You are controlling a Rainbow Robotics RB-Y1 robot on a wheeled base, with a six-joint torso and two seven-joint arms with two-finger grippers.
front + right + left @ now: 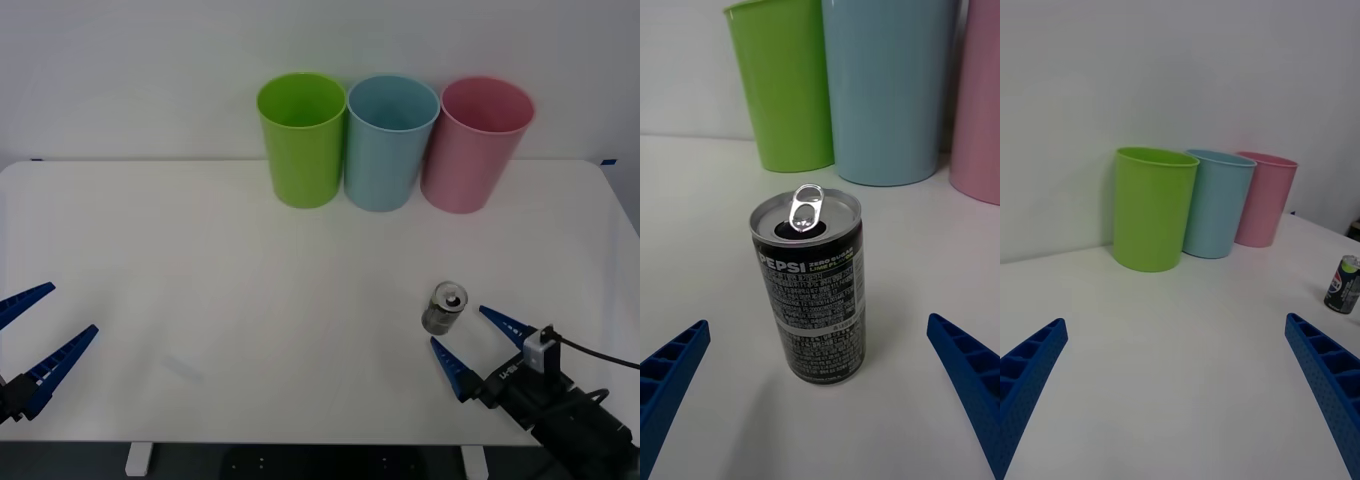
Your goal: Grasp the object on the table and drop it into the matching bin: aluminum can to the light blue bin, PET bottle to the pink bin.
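The aluminum can point(809, 281) stands upright on the white table point(250, 300), on the near right part, well apart from the three bins lined up at the far edge. It is a small Pepsi Zero Sugar Lime can with a dark printed body, silver rim and a pull tab over what looks like an opened mouth. Judging by that, it is likely empty or nearly so: light, easy to tip, with thin walls that dent under a hard squeeze. The printed metal side is smooth and probably slippery. Best hold is across the body around mid height, fingers on opposite sides, with moderate force. Avoid the rim and tab.

The right gripper point(470, 340) sits low over the table just on the near-right side of the can, pointing far-left toward it. Its blue ribbed fingers point(670, 367) are spread wide, one to each side of the can, not touching it. The can is not yet between the tips, only just ahead of them. The spread looks ample for the can.

The left gripper point(40, 330) is parked at the near left edge, fingers apart, holding nothing, well away from the can.

Target is the light blue bin point(391, 140), middle of the row, between the lime green bin point(301, 138) on its left and the pink bin point(477, 142) on its right.
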